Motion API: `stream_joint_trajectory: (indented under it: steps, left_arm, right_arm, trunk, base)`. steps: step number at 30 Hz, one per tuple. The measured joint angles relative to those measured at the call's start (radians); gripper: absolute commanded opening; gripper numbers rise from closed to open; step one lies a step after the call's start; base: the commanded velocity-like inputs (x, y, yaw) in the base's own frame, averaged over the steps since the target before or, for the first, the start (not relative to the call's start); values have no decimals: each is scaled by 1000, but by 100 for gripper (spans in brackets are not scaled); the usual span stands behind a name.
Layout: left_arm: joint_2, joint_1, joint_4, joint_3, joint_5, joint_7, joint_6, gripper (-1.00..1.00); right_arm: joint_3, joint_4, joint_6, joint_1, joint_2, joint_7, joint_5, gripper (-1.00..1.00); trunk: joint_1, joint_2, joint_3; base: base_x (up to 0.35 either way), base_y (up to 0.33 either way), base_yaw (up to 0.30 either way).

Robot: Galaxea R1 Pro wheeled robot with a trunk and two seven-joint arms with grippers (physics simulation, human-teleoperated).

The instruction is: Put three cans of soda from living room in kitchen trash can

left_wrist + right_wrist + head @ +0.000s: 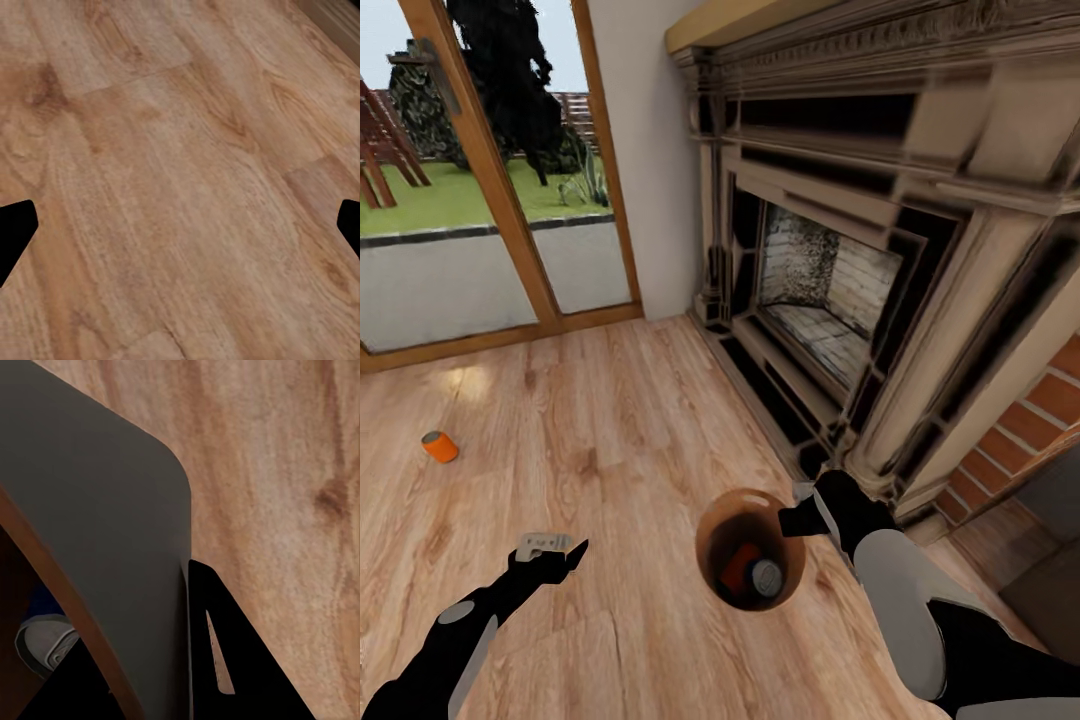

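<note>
Your round brown open-topped bin (712, 560) stands on the light wood plank floor (620, 420), just in front of the fireplace hearth. Inside it you can count two cans: one bright orange soda can (740, 568) and one dark can with a silvery top (766, 577) lying beside it, the two touching or nearly so. In the right wrist view, the silvery end of a can (45, 643) shows down inside the bin, below its dark wall (105, 532).

A third can, a bright orange one standing upright, rests on the floor well apart from the bin, toward the wood-framed glass doors (490, 190). That makes three cans: two orange, one dark.

Your right gripper (800, 515) sits at the bin's rim, on the side toward the fireplace; one black finger (225, 660) lies against the outside of the wall. You cannot tell from these views whether it clamps the rim.

Your left gripper (555, 550) hovers over bare floor with its fingers (15, 232) spread wide and nothing between them.

The ornate cream-and-black fireplace with red brick beside it (860, 280) fills the wall on the right.
</note>
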Motion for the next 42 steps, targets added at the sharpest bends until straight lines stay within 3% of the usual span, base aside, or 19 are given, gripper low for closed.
stream_joint_trajectory:
  steps: [42]
  left_arm:
    - [0,0,10,0,0,0,3,100]
  right_arm:
    - [-1,-1,1,0,-1,-6,-4,-100]
  trunk:
    - [0,0,0]
  base:
    - [296,152,250]
